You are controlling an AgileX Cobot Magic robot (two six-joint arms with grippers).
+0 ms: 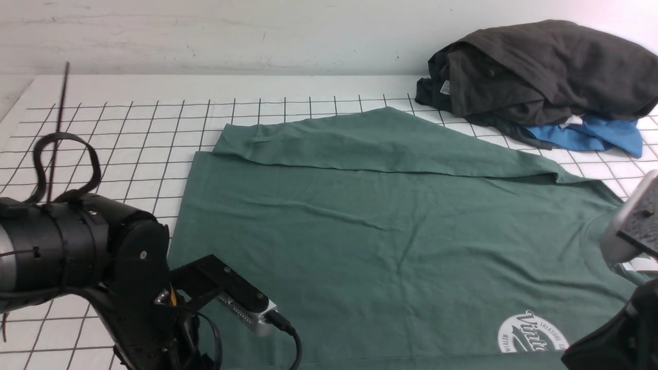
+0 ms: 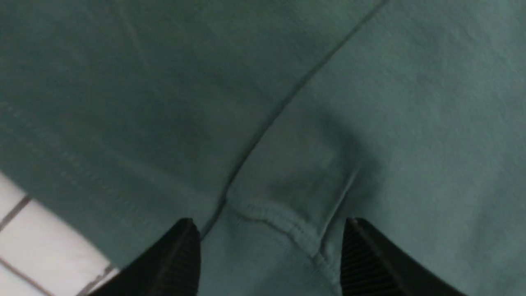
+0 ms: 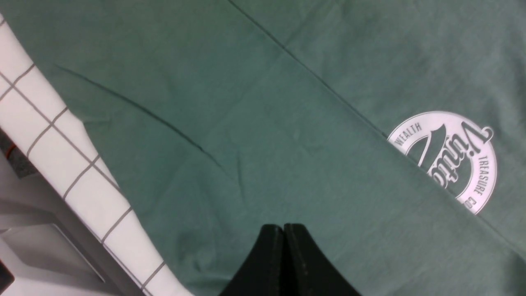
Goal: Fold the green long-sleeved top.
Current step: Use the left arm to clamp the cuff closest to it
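Green top lies flat on the gridded bench, chest logo facing up. One sleeve is folded across the body on the far side of the logo. Another layer overlaps the logo's near edge.

Left claw: jaws wide apart, gripping nothing, a stitched cuff between them, well away from the logo.

Right claw: jaws pressed together, empty, over cloth near the logo.

Judgement: sleeve-laying step. Lower the left claw so the pads can close on the cuff.
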